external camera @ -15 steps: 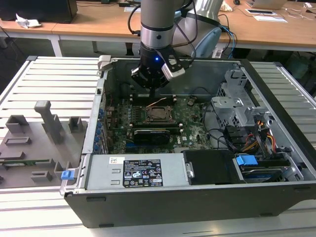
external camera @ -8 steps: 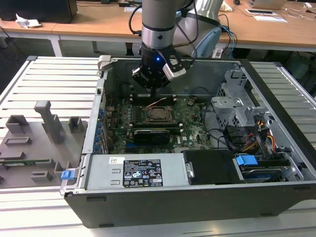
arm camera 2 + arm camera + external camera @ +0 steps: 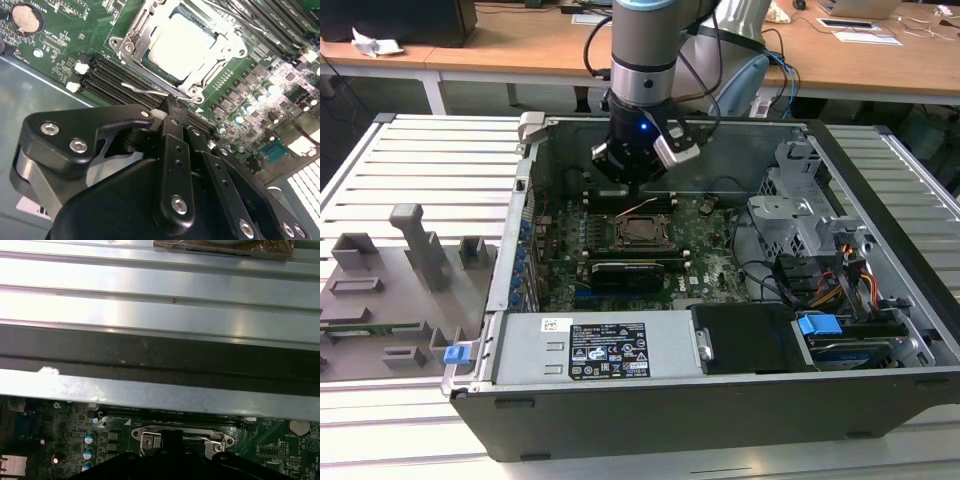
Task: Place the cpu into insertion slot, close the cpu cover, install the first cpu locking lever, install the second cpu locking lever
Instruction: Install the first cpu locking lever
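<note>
Cpu [image 3: 182, 45] seated in the socket on the green motherboard [image 3: 65, 35], cpu cover [image 3: 131, 45] shut around it. Jaws [image 3: 170, 107] pressed together just beside the socket edge, touching a thin wire lever [image 3: 147, 91].

Only "BATTERY" can be made out, beside the coin cell on the motherboard. The white-and-black label [image 3: 608, 350] on the power supply [image 3: 590, 352] in the exterior view carries rows of marks and small text, all too fine to read. The other motherboard [image 3: 60, 40] lettering in the second wrist view is likewise illegible.
</note>
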`<state>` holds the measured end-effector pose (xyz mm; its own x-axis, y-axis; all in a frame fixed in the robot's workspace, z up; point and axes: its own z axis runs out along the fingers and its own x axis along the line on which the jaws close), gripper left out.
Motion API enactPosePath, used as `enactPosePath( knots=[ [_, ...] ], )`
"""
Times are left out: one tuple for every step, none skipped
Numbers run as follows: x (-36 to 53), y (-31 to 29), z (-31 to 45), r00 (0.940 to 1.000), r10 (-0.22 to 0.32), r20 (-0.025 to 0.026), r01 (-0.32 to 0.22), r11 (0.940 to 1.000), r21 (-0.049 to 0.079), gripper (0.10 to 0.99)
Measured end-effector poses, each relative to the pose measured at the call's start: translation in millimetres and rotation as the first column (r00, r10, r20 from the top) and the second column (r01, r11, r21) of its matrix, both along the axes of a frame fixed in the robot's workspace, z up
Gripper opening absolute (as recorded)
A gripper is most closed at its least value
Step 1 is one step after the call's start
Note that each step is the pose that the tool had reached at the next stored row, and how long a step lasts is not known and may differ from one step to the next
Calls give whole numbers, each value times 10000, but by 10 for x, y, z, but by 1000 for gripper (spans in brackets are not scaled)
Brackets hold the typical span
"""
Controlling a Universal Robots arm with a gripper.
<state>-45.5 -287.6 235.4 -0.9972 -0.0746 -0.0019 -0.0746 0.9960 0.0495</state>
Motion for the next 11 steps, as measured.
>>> enactPosePath(
  knots=[
    [10, 9, -14, 10000, 0, 1, 0, 10000, 2, 106],
    [17, 12, -19, 10000, 1, 1, -1, 10000, 1, 106],
    [24, 16, -23, 10000, 1, 0, -1, 10000, 1, 106],
    [32, 20, -27, 10000, 1, 1, -1, 10000, 2, 106],
    [41, 24, -30, 10000, 1, 1, -1, 10000, 2, 106],
    [49, 28, -33, 10000, 1, 0, -1, 10000, 1, 106],
    [56, 31, -36, 10000, 1, 0, -1, 10000, 2, 106],
    [62, 36, -39, 10000, 0, -1, 0, 10000, 2, 106],
    [66, 41, -42, 10000, -1, -1, 1, 10000, 1, 106],
    [70, 51, -47, 10000, -3, 0, 3, 10000, 1, 106],
    [74, 59, -50, 10000, 0, 0, 0, 10000, 1, 106]
  ],
)
